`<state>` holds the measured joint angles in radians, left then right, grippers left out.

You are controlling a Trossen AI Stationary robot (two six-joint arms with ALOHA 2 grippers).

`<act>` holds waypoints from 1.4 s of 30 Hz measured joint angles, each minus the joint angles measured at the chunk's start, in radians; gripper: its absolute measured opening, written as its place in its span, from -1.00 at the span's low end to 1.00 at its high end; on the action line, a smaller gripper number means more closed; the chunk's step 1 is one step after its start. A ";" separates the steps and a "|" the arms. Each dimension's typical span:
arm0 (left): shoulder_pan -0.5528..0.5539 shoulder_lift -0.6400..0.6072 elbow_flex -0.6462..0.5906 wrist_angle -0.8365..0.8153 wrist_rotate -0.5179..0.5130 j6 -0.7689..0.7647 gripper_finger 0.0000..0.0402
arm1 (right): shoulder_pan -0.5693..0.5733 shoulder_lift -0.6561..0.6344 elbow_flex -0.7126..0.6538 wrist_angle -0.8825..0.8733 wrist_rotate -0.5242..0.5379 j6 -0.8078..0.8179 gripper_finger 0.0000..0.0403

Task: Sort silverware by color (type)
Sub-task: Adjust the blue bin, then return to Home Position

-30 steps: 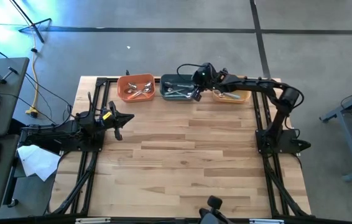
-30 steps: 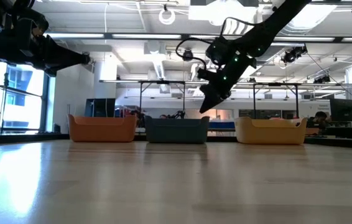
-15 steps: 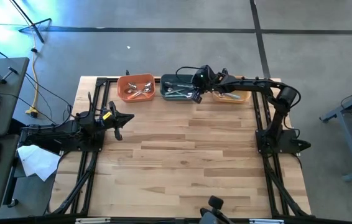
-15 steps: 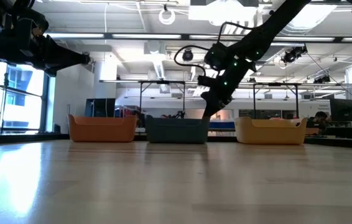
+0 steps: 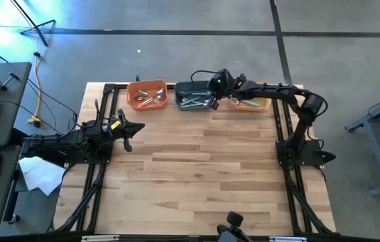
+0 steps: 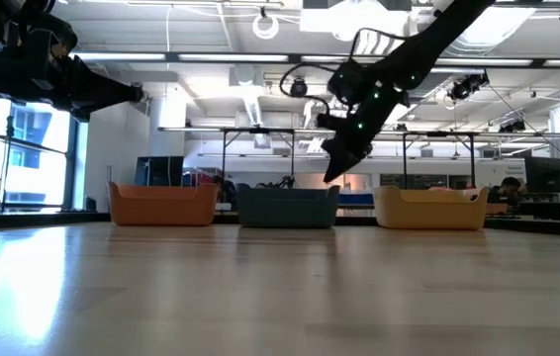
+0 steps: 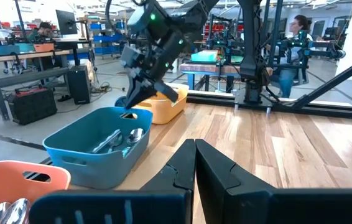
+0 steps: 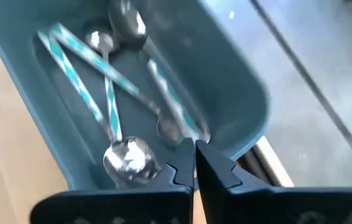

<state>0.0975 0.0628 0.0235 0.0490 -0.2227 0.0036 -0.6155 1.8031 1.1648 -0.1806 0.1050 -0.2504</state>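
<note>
High view showed the right end effector (image 5: 211, 91), fingers together and empty, above the teal bowl (image 5: 191, 102) by the tabletop's far edge; best lifted straight clear.

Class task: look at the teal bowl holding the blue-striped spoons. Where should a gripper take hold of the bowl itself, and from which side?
Probably the teal bowl by its rim, from above: the wall stands upright and thin, and the spoons lie low inside, leaving the edge free.

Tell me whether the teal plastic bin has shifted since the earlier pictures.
Yes. The teal plastic bin slid slightly right, toward the yellow bin, widening its gap from the orange bin.
</note>
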 joint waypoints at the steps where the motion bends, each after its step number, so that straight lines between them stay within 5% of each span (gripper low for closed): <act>1: 0.000 0.000 0.000 0.000 0.000 0.000 -0.98 | 0.000 -0.012 0.000 0.005 0.001 -0.002 -1.00; 9: 0.000 0.000 0.000 0.000 0.000 0.000 -0.98 | 0.041 -0.144 -0.001 0.017 0.002 -0.019 -1.00; 16: 0.000 0.000 0.000 0.000 0.000 0.000 -0.98 | 0.157 -0.258 -0.011 -0.171 -0.006 -0.022 -1.00; 30: 0.000 0.000 0.000 0.000 0.000 0.000 -0.98 | 0.232 -0.437 -0.648 0.714 -0.187 -0.052 -1.00; 42: 0.000 0.000 0.000 0.000 0.000 0.000 -0.98 | 0.232 -0.700 -0.820 0.727 -0.188 0.007 -1.00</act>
<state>0.0975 0.0627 0.0235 0.0490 -0.2226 0.0036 -0.3840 1.1032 0.3447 0.5463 -0.0826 -0.2433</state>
